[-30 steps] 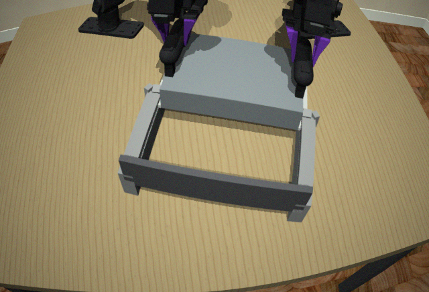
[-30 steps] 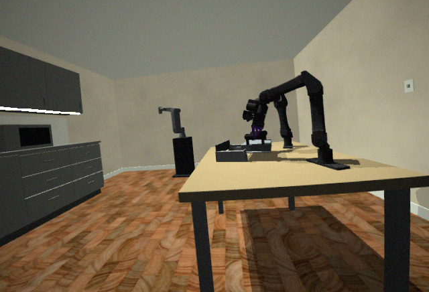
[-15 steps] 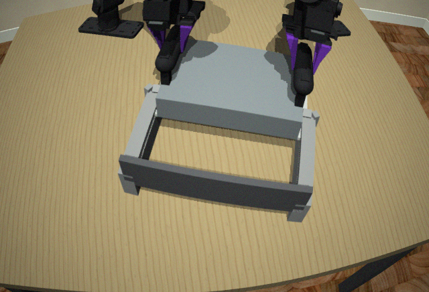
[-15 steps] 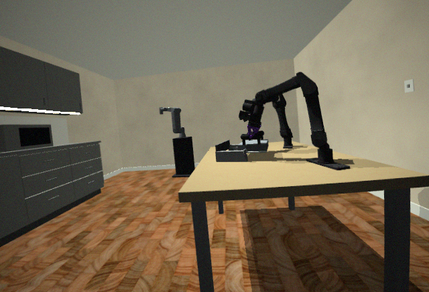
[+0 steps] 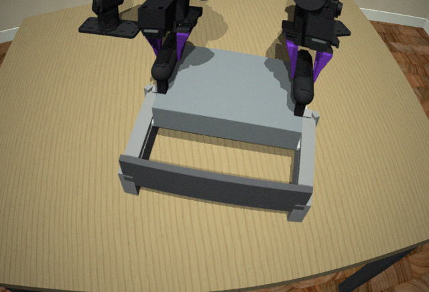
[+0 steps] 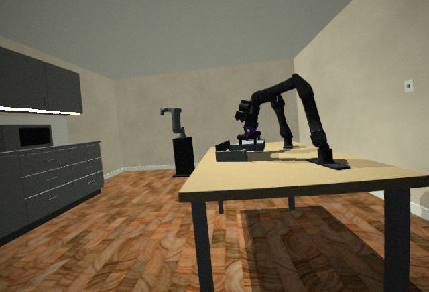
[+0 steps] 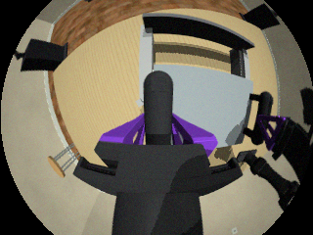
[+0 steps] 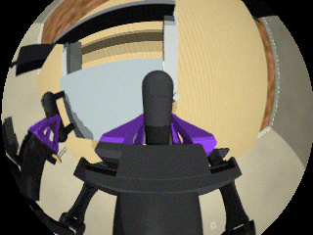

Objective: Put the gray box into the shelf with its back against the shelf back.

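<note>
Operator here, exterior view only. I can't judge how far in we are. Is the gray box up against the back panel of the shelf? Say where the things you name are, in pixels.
Observer: No. The top view shows a strip of table between the gray box (image 5: 228, 91) (image 6: 258, 147) (image 7: 210, 98) (image 8: 112, 98) and the back panel (image 5: 214, 185) (image 6: 222, 145) (image 7: 196, 29) (image 8: 117, 20).

Operator: And the far side? The near arm blocks my look at the right gripper.

Observer: The right gripper (image 5: 167, 57) (image 7: 260, 117) (image 8: 157, 117) is closed on the black handle (image 5: 162, 70) (image 6: 259, 134) (image 7: 265, 105) (image 8: 157, 93) on its side of the box.
</note>
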`<state>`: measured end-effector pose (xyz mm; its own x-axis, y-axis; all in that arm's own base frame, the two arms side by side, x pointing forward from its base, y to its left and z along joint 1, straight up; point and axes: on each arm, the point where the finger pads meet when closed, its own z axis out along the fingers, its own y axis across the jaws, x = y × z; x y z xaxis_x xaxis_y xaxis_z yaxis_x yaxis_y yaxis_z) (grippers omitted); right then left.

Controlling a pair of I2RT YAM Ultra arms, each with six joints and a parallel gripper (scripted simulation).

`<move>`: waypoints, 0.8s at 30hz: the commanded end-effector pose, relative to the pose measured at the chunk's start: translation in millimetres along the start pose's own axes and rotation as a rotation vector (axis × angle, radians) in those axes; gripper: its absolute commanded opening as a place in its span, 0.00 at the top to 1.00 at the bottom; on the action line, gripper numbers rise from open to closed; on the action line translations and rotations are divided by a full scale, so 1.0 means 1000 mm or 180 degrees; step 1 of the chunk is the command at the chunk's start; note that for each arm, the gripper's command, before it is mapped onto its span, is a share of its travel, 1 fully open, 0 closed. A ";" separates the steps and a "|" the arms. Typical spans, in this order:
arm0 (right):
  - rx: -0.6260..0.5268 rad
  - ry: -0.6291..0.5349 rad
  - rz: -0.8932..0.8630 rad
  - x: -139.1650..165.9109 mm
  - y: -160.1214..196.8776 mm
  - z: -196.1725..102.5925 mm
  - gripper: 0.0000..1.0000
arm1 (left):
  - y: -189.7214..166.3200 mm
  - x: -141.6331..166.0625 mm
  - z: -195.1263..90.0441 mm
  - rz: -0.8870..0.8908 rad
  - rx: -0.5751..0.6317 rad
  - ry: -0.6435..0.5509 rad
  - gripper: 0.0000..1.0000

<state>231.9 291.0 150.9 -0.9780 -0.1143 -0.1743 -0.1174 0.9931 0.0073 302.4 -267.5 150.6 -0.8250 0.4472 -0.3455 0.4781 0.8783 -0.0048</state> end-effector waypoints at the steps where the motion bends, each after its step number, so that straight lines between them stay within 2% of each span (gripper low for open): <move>1: -0.0210 -0.0399 0.0128 -0.041 0.006 -0.028 0.84 | 0.007 -0.042 -0.021 -0.0044 -0.0020 -0.0405 0.84; 7: -0.0256 -0.0440 0.0187 -0.046 0.006 -0.035 0.84 | 0.006 -0.049 -0.031 -0.0056 0.0001 -0.0488 0.84; 8: -0.0241 -0.0419 0.0167 -0.047 0.004 -0.035 0.84 | 0.009 -0.040 -0.027 -0.0033 -0.0031 -0.0320 0.84; 9: -0.0256 -0.0442 0.0152 -0.051 0.004 -0.037 0.84 | 0.008 -0.043 -0.013 -0.0034 -0.0044 -0.0267 0.84; 10: -0.0171 -0.0360 0.0136 -0.052 0.006 -0.021 0.84 | 0.007 -0.051 -0.016 -0.0036 -0.0022 -0.0353 0.84; 15: -0.0253 -0.0456 0.0161 -0.062 0.005 -0.034 0.84 | 0.006 -0.063 -0.022 -0.0038 -0.0006 -0.0461 0.84; 19: -0.0222 -0.0422 0.0130 -0.069 0.006 -0.026 0.84 | 0.007 -0.069 -0.015 -0.0046 -0.0017 -0.0419 0.84; 21: -0.0235 -0.0430 0.0143 -0.072 0.005 -0.028 0.84 | 0.009 -0.062 -0.016 -0.0033 -0.0037 -0.0303 0.84; 22: -0.0260 -0.0462 0.0187 -0.073 0.005 -0.032 0.84 | 0.007 -0.074 -0.023 -0.0055 0.0000 -0.0492 0.84; 24: -0.0260 -0.0462 0.0187 -0.073 0.005 -0.032 0.84 | 0.007 -0.074 -0.023 -0.0055 0.0000 -0.0492 0.84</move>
<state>271.6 296.5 149.0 -0.9772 -0.1139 -0.1792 -0.1172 0.9931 0.0082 337.2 -285.6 149.3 -0.8242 0.4445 -0.3509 0.4757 0.8796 -0.0030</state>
